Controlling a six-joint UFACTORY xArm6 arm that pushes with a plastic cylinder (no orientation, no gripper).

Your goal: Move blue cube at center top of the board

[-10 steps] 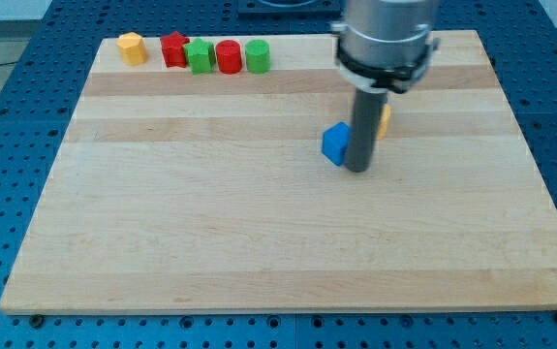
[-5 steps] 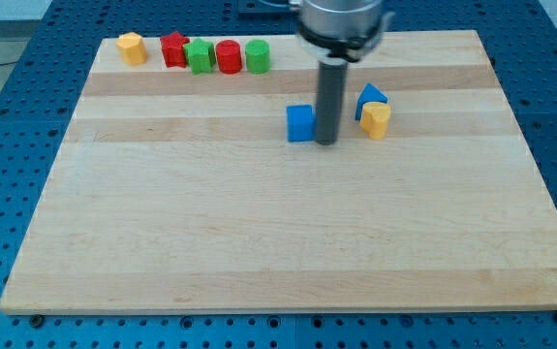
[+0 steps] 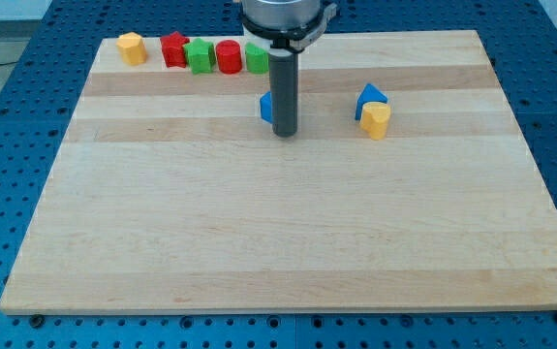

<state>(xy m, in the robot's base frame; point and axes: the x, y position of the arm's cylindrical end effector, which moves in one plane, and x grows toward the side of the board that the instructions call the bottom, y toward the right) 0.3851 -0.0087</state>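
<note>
One blue cube [image 3: 266, 107] sat at upper centre of table [image 3: 259, 233], mostly hidden behind rod; only a sliver showed at rod's left, facing and long axis impossible to tell. My tip [image 3: 285, 134] rested just right of it, apparently touching. No jaws on this rig. Along top left: yellow block [image 3: 132, 47], red star [image 3: 173, 48], green block [image 3: 199, 56], red cylinder [image 3: 228, 56], green cylinder [image 3: 255, 58] partly covered. Right of centre: blue triangular block [image 3: 370, 96] touching yellow block [image 3: 376, 120].

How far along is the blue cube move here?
Done: the blue cube lies near mid-width, under the top row of blocks. In hand: my tip sits against its right side, hiding most of it. Left: pushing it toward the board's top edge.
</note>
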